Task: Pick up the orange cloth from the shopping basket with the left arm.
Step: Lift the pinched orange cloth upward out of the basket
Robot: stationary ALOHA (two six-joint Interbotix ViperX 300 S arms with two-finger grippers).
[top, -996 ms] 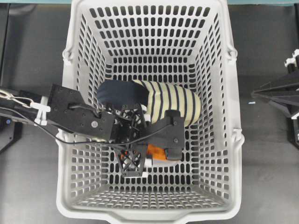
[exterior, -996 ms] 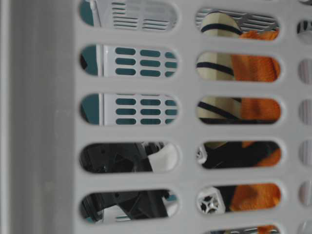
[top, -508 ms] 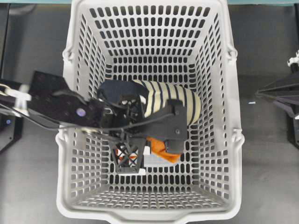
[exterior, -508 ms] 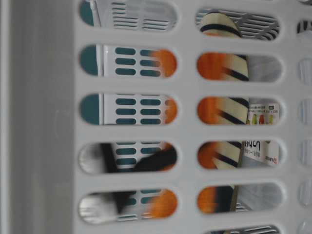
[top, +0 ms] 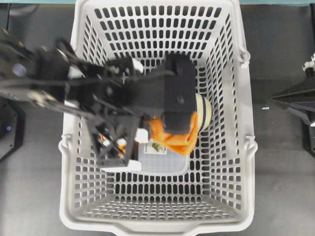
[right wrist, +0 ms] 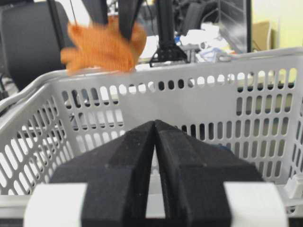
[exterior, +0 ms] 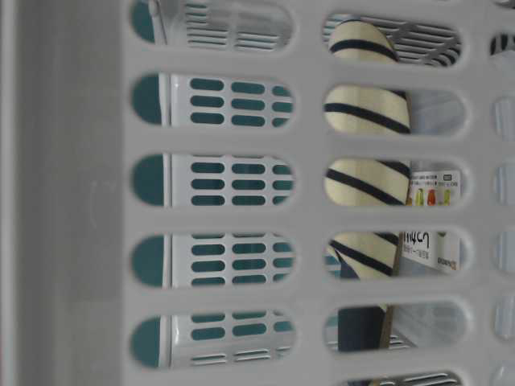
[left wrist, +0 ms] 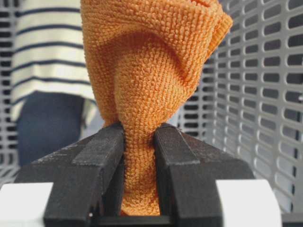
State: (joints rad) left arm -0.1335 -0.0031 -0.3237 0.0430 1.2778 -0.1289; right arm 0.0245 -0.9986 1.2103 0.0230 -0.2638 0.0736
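The orange cloth (left wrist: pixel 147 90) is seen nearest in the left wrist view, pinched between the two black fingers (left wrist: pixel 102 156) of the left end effector (left wrist: pixel 138 175); the fingers are closed tight on a gathered neck of the fabric, and the rest of the cloth bunches out beyond them. Behind the cloth, a cream and navy striped slipper (left wrist: pixel 49 47) and the slotted wall of the shopping basket (left wrist: pixel 265 94) are visible.

In the overhead view the left arm (top: pixel 74 88) is seen reaching in over the basket's left rim, and the cloth (top: pixel 172 135) hangs beneath its end effector above the middle of the basket. A clear plastic box with a printed label (top: pixel 160 157) lies on the basket floor just below the cloth. The slipper (top: pixel 203 110) is largely hidden by the arm.

From the right wrist view the cloth (right wrist: pixel 102 47) is recorded above the basket rim (right wrist: pixel 189 64), clear of the walls. The right end effector (right wrist: pixel 155 142) is seen with its fingers pressed together, gripping nothing, outside the basket on the dark bench (top: pixel 283 147).

At table level only the slipper (exterior: pixel 366 145) and the box label (exterior: pixel 430 213) show through the slots.
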